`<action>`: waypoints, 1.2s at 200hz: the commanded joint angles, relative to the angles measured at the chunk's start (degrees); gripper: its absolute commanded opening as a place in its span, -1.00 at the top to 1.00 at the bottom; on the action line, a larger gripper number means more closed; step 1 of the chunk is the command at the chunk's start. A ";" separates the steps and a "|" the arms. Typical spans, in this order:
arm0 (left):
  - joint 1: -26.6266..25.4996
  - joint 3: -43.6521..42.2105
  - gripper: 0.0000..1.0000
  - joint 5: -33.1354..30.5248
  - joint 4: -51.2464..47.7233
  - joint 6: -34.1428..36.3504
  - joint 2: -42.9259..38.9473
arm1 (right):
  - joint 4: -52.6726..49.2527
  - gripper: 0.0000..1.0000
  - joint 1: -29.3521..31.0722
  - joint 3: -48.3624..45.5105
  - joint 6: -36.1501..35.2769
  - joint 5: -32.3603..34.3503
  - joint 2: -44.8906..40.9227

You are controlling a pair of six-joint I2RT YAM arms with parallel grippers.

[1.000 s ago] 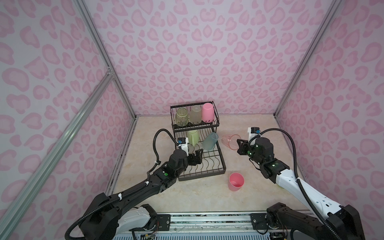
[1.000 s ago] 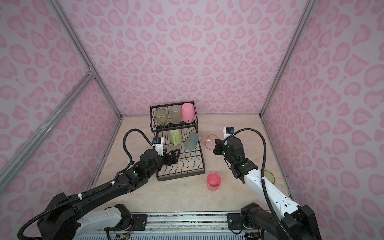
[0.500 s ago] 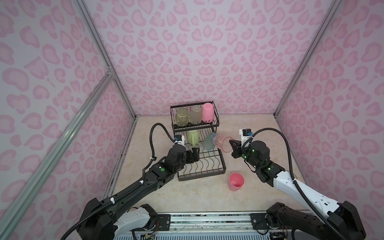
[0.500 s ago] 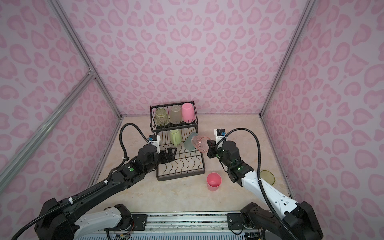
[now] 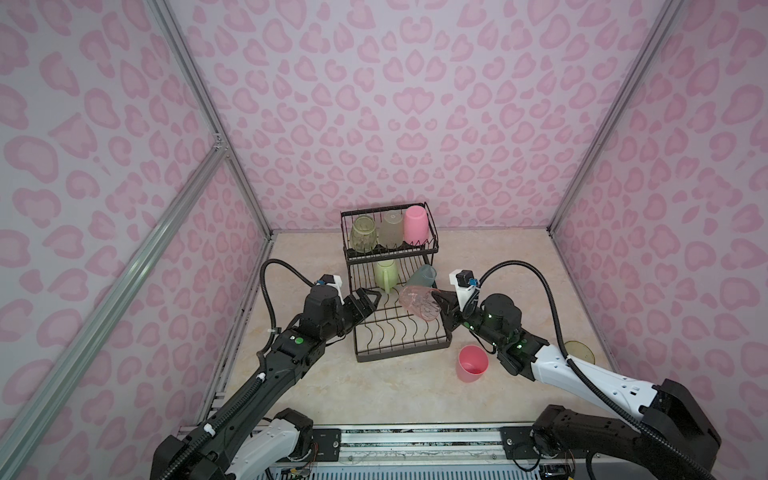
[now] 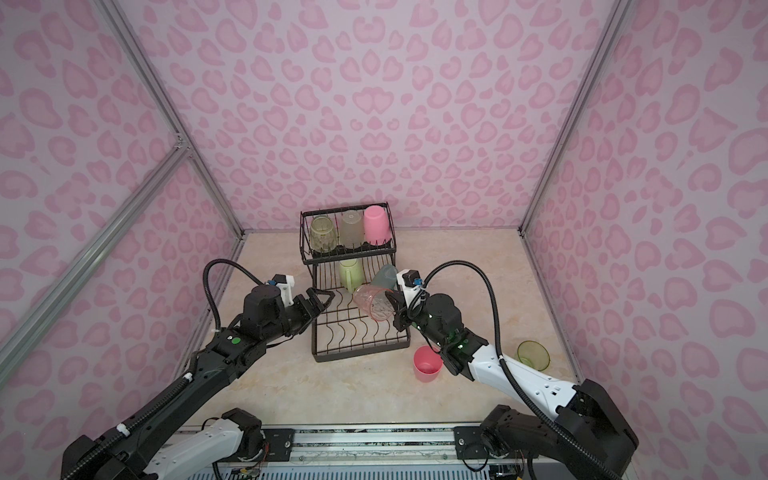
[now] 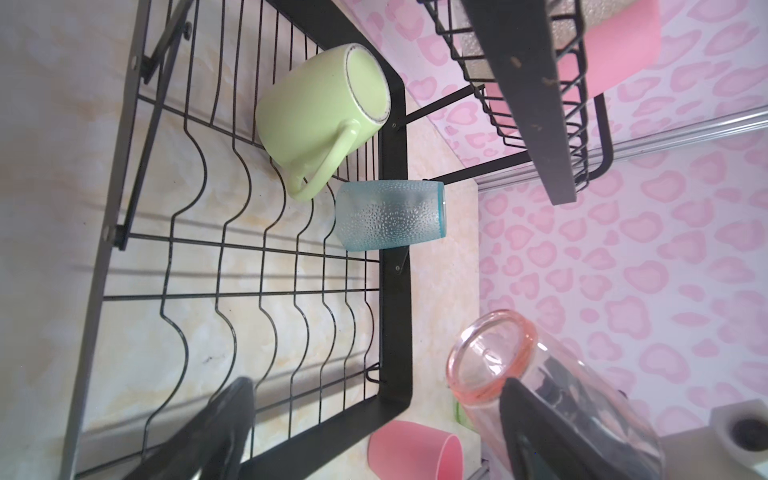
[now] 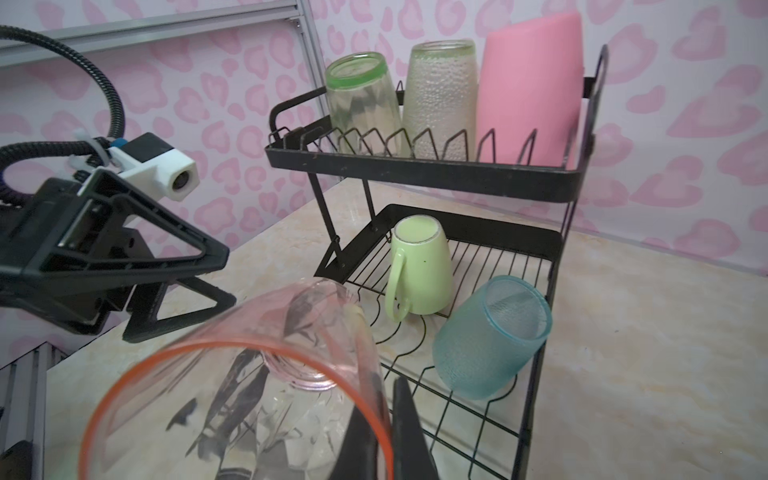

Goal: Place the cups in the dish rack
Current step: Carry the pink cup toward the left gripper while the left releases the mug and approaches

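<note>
The right jaws are clenched on the wall of the pink-orange cup (image 5: 419, 305), one finger inside the mouth and one outside. The right wrist view shows this, though that picture's edge cuts off both fingers. The translucent cup is held on a slant, base toward the left arm (image 5: 291, 353), over the near right part of the lower tray of the dish rack (image 5: 401, 356). Whether it touches the wires cannot be told.

Across the tray, the left jaws stand released and wide apart at the left rim, grasping nothing. In the left wrist view they are only dark blurs at the frame's edge.

At the back of the lower tray the pale green mug (image 5: 385, 274) sits upside down. Just beside it, the teal cup (image 5: 424, 276) leans tilted against the right rim.

In the raised basket above, a yellow-green cup (image 5: 363, 235), the frosted grey-olive cup (image 5: 390, 230) and a pink cup (image 5: 417, 226) stand upside down in a row.

Outside the rack, a second pink cup (image 5: 471, 368) stands mouth up on the surface (image 5: 374, 395) near the front right corner, partly cut off in the left wrist view. A second yellow-green cup (image 6: 533, 355) rests well to the right, beyond the right arm (image 5: 582, 374), which hides a small part of it in a top view; whether it stands or lies is hard to make out
</note>
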 commanded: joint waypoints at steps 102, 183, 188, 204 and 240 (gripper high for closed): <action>6.12 -7.83 -0.77 20.68 22.83 -27.49 2.61 | 26.99 1.00 9.32 -1.25 -9.36 1.83 12.47; 8.64 -14.14 -0.73 24.84 36.59 -39.40 3.47 | 36.23 1.00 9.42 0.40 -11.62 1.58 20.06; 8.76 -14.31 -0.73 24.94 37.36 -39.70 3.65 | 36.79 1.00 9.44 0.57 -11.68 1.50 20.61; 9.01 -15.01 -0.72 25.36 40.37 -41.39 4.72 | 38.23 1.00 9.42 1.15 -11.68 0.76 22.27; 9.05 -15.33 -0.65 26.32 44.70 -43.16 6.09 | 39.58 1.00 9.44 2.19 -11.67 0.25 24.27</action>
